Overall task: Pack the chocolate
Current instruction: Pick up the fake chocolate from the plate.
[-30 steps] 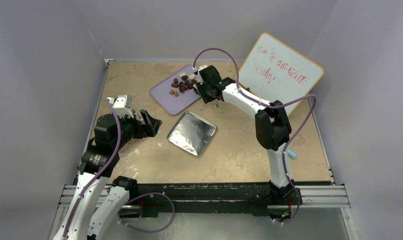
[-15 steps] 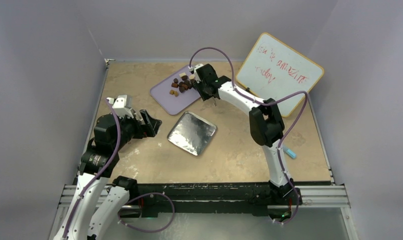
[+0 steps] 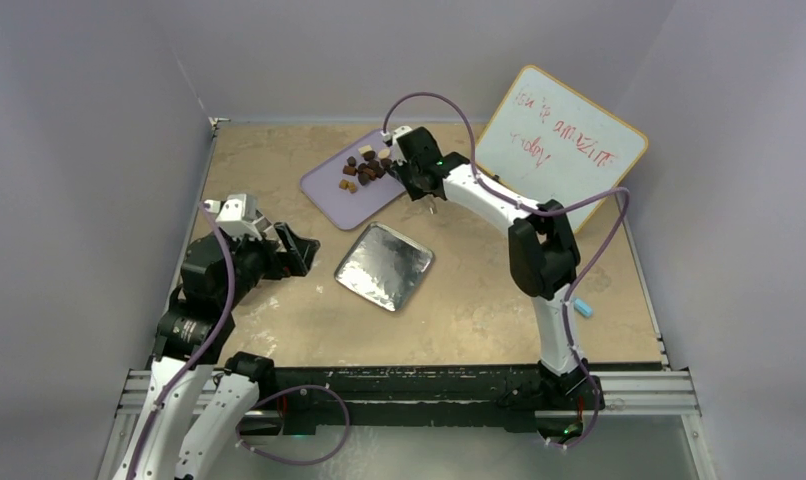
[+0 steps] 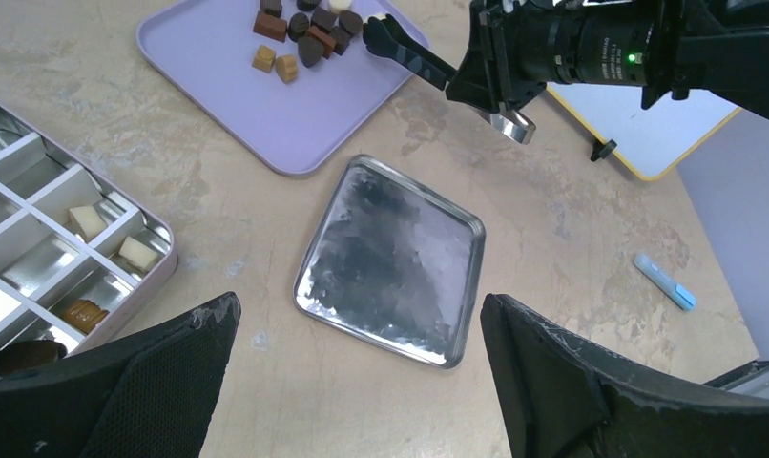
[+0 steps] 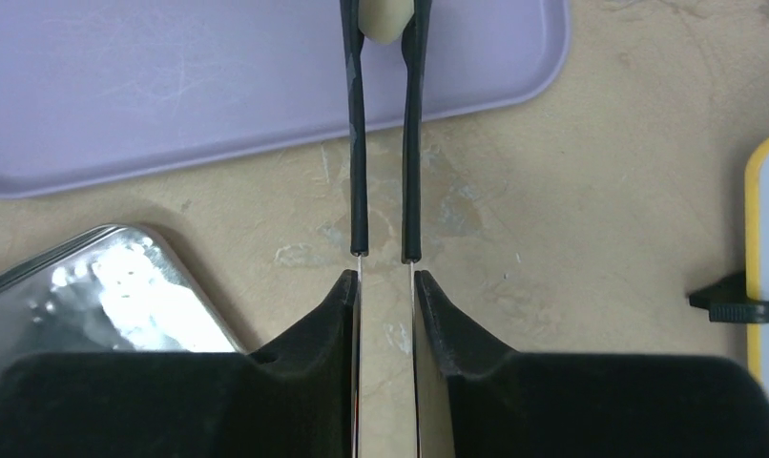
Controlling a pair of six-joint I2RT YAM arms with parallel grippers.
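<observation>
Several small dark, caramel and cream chocolates (image 3: pixel 364 168) lie on the lilac tray (image 3: pixel 329 188), also in the left wrist view (image 4: pixel 304 38). My right gripper (image 3: pixel 419 178) is shut on thin black-tipped tongs (image 5: pixel 357 143). The tong tips pinch a cream-white chocolate (image 5: pixel 384 19) over the tray's near edge (image 5: pixel 266 86). My left gripper (image 4: pixel 357 382) is open and empty above the table near the silver lid (image 4: pixel 390 262). A compartment tin (image 4: pixel 37 239) at the left holds a few chocolates (image 4: pixel 87 221).
The silver lid (image 3: pixel 384 265) lies mid-table. A whiteboard (image 3: pixel 564 145) with red writing leans at the back right. A small blue marker (image 3: pixel 585 308) lies at the right. The left arm hides the tin in the top view.
The right gripper shifted a little left by the chocolates, then drew back slightly right. The left wrist shifted a little back and left.
</observation>
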